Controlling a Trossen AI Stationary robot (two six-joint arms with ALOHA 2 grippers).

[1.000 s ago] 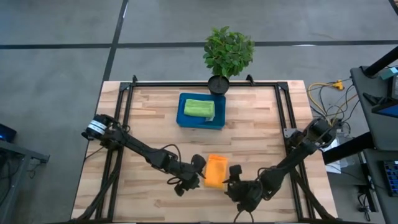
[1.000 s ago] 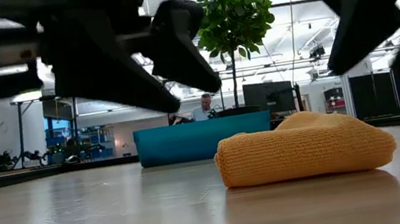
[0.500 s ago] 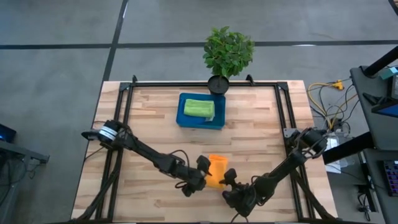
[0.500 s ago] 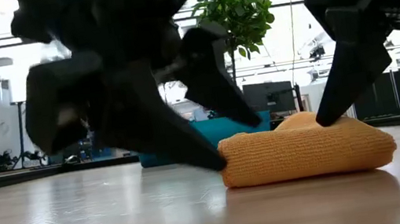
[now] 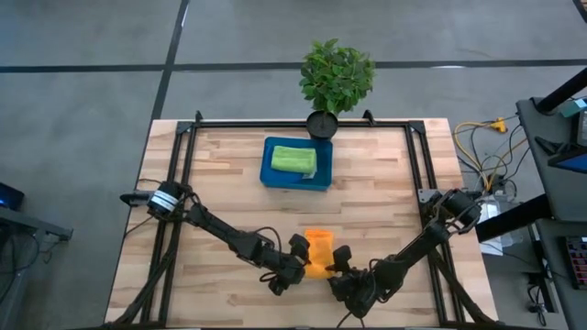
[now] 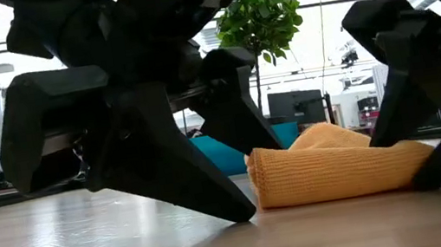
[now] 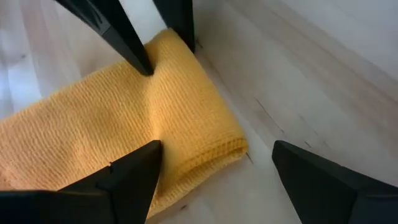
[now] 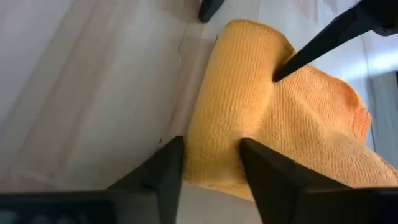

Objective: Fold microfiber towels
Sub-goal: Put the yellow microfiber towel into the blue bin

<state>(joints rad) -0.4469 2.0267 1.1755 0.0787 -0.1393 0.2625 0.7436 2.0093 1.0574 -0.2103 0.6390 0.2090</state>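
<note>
Orange towel (image 5: 318, 253) lies folded on the wooden surface (image 5: 229, 183), near the front edge, about midway across. Both arms are down at it, one from each side.

Left pincer (image 7: 211, 171): fingers spread wide, straddling one corner of the folded orange towel. In the left wrist view one finger (image 7: 134, 177) rests against the cloth's top face; the other stands clear on bare wood just beside the folded edge. Nothing clamped between them. In the high view the left pincer (image 5: 300, 261) sits at the towel's left edge.

Right pincer (image 8: 211, 168): fingers parted less widely, set over the opposite end of the towel. The right wrist view shows a broad fold of orange cloth between the two fingers, with the fingertips (image 8: 168, 165) down at the towel's edge. Whether they actually pinch the cloth, cannot tell. In the high view the right pincer (image 5: 337, 263) meets the towel's right edge.

Low view: dark fingers planted on the surface at both ends of the towel (image 6: 332, 168), which is humped in the middle.

Farther back, a lime green towel (image 5: 293, 159) lies folded in the blue tray (image 5: 272, 174). A potted plant (image 5: 336, 78) stands at the far edge, just behind the tray.
</note>
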